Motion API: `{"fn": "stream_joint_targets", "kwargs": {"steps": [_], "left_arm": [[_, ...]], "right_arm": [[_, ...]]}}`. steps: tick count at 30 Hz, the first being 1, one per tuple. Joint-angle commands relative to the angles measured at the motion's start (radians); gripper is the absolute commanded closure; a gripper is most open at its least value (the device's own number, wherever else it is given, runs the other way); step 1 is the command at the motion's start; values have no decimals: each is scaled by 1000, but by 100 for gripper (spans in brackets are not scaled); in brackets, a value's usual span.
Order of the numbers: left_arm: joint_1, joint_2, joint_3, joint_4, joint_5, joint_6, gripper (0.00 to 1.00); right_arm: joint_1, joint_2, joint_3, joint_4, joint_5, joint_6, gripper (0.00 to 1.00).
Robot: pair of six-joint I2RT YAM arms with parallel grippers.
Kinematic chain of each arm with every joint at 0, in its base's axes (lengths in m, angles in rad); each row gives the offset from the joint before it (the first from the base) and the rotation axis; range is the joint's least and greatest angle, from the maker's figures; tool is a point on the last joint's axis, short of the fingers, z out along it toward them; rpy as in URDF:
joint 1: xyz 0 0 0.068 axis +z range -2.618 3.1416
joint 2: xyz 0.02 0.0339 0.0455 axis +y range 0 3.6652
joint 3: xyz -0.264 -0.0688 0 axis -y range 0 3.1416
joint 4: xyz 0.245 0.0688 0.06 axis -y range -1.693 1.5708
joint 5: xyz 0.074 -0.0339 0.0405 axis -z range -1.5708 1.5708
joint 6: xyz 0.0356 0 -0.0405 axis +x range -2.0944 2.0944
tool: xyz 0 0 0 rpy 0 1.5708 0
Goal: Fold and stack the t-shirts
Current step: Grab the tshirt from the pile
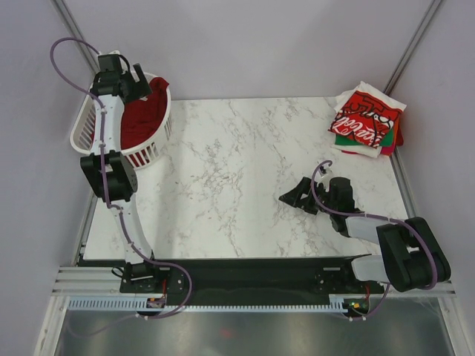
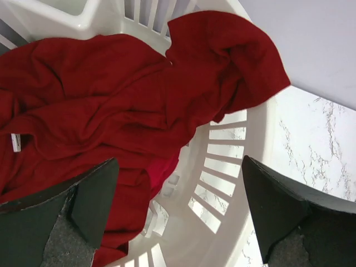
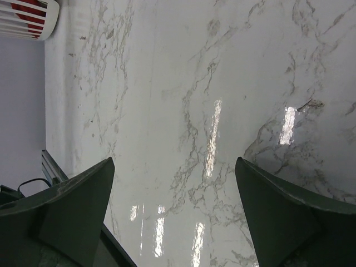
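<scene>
a crumpled dark red cloth t-shirt [image 2: 83, 105] lies heaped in the white slotted plastic basket [image 2: 233, 167] at the far left corner of the white marble table [image 1: 237, 163], one fold draped over the rim. my left pincer [image 2: 178, 164] hangs just above it, released, jaws wide, grasping nothing. at the far right corner sits a folded stack of t-shirts [image 1: 367, 122], a red one with white script on top, green and white beneath. my right pincer [image 3: 174, 161] is low over the table, released too.
</scene>
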State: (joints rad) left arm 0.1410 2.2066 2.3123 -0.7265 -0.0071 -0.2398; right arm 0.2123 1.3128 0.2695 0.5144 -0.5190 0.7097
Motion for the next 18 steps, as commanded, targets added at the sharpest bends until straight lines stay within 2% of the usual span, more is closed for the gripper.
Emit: {"fn": "stream_joint_targets", "kwargs": {"steps": [1, 7, 11, 18], "left_arm": [[15, 24, 58, 79, 180, -30, 0], [17, 140, 61, 197, 265, -26, 0], [20, 209, 72, 239, 222, -71, 0], [28, 309, 87, 361, 266, -118, 0]], "right_arm": [[6, 11, 34, 24, -26, -18, 2], [4, 28, 39, 24, -27, -18, 2], [2, 43, 46, 21, -32, -18, 2], [4, 63, 54, 19, -35, -19, 2]]}}
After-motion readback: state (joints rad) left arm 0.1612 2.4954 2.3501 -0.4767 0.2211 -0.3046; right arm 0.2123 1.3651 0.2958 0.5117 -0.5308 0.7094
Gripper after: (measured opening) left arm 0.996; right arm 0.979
